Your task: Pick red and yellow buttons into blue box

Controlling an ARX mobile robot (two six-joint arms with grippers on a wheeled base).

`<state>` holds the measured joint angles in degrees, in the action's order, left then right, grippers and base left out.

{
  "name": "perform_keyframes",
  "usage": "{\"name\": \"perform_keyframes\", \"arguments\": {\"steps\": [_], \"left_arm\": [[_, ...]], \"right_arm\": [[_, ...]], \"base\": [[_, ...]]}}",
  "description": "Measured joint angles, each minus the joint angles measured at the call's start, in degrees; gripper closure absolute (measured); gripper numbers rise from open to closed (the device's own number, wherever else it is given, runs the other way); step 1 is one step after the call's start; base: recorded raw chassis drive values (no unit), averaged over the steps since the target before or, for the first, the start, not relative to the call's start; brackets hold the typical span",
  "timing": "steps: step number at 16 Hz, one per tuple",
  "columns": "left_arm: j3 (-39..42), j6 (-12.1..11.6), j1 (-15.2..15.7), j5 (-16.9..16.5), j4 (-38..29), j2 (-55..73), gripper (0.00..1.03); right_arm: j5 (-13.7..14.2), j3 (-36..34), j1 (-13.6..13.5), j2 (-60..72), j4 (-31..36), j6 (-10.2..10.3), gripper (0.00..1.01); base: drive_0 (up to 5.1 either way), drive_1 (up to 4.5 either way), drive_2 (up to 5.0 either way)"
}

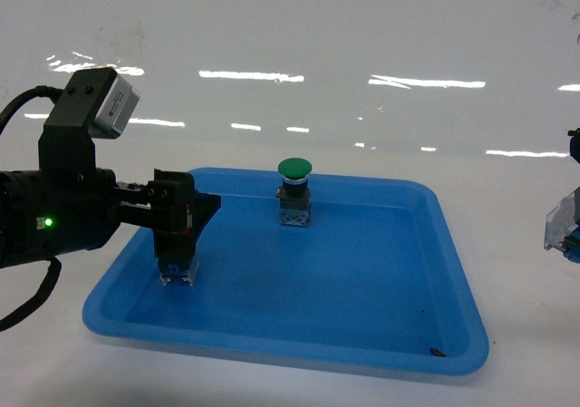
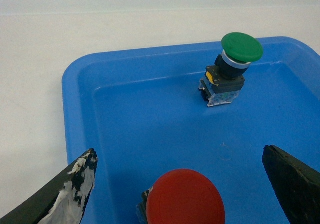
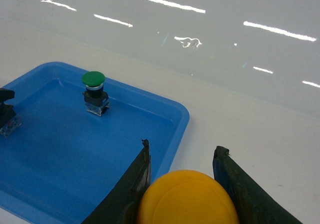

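The red button point(image 2: 185, 198) stands in the shallow blue tray point(image 2: 125, 114), its cap low in the left wrist view. My left gripper point(image 2: 180, 150) is open, its two fingers wide apart on either side of the cap and touching nothing. In the head view that gripper point(image 1: 177, 235) hangs over the tray's left part, with the button's clear block point(image 1: 177, 273) below it. My right gripper point(image 3: 182, 150) is shut on the yellow button point(image 3: 187, 200), off the tray's right side above the white table. In the head view it point(image 1: 564, 230) is cut by the right edge. The blue box is out of view.
A green-capped button point(image 1: 294, 189) stands upright at the back middle of the tray point(image 1: 362, 280). A small dark speck point(image 1: 436, 352) lies near the tray's front right corner. Glossy white table point(image 1: 317, 108) surrounds the tray.
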<state>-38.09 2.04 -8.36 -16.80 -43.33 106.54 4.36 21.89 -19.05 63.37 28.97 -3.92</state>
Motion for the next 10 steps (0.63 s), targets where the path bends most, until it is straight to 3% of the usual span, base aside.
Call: {"name": "perform_keyframes", "arguments": {"steps": [2,10], "left_arm": [[-0.2,-1.01,-0.63,-0.2,-0.11,2.01,0.05],[-0.22,-1.05,-0.72,-0.24,0.22,4.35,0.05]], "right_arm": [[0.0,0.0,0.0,0.0,0.0,0.0,0.69],[0.0,0.0,0.0,0.0,0.0,0.0,0.69]], "base": [[0.0,0.0,0.0],[0.0,0.0,0.0]]}}
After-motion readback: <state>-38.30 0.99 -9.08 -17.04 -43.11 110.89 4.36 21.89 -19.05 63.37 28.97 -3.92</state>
